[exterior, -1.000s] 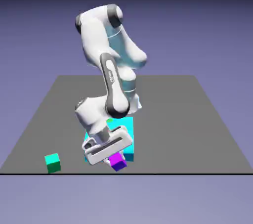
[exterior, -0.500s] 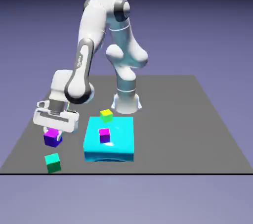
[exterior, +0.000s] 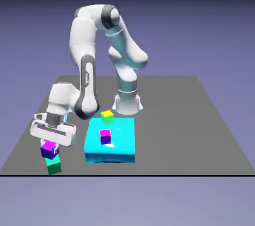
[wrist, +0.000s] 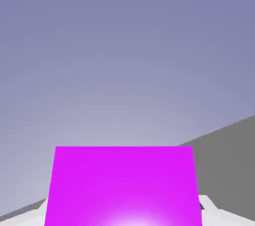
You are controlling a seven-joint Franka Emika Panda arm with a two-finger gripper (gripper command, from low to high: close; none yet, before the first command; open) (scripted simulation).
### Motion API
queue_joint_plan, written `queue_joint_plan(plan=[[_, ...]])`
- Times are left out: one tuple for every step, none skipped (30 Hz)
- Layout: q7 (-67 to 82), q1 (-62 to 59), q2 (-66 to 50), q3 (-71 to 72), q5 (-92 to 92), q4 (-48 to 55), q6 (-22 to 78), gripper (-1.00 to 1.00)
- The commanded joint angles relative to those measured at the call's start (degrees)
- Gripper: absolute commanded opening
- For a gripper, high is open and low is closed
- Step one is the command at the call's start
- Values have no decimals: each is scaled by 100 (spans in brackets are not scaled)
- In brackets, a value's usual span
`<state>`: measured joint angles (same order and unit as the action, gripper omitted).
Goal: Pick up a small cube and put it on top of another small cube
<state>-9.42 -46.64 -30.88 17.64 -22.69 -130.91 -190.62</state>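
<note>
My gripper (exterior: 50,148) is shut on the small cube (exterior: 49,148), which has a violet-magenta top and dark purple-blue sides. It hangs near the table's front edge at the exterior view's left, right on or just above the teal-green cube (exterior: 53,165); I cannot tell whether the two touch. Most of the teal-green cube shows beneath it. In the hand view the held small cube (wrist: 123,185) fills the bottom as a magenta face and leaves parts of my fingers showing on either side; the teal-green cube is out of that view.
A big cyan slab (exterior: 111,141) lies just to the right of the gripper, with a hot-pink-topped cube (exterior: 105,135) on it. A yellow-green cube (exterior: 107,116) sits at the slab's far edge. The grey table's (exterior: 199,130) front edge runs just below the cubes.
The arm carried the violet-magenta cube from beside the cyan slab to the exterior view's left, then lowered it forward over the teal-green cube.
</note>
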Motion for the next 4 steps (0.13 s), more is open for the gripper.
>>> queue_joint_plan(plan=[[-197,-70,-62,43,244,0,-55,-100],[-399,-141,-123,87,493,0,-107,-100],[-583,-205,-179,126,720,0,-154,-100],[-583,-205,-179,126,720,0,-154,100]])
